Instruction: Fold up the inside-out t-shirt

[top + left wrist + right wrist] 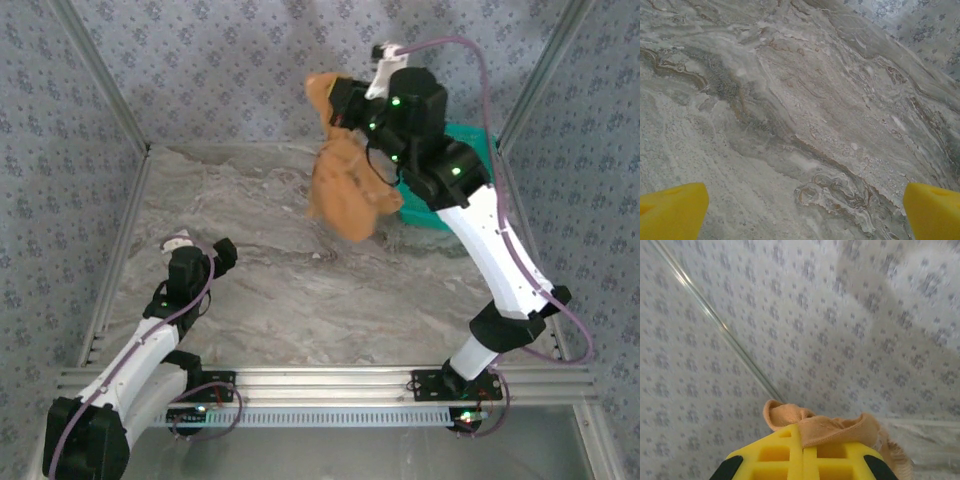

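T-shirt (345,190) hangs from right gripper (338,102) above table (300,300), back middle.

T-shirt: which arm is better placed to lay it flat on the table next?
Probably right: the right hand is shut on the bunched t-shirt, hanging above the table; the left hand is open over bare marble.

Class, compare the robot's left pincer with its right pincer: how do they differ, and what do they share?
The left pincer is open and empty; the right pincer is shut on the t-shirt. The left sits low over the marble table; the right is high above it, the shirt dangling. Both have yellow fingers.
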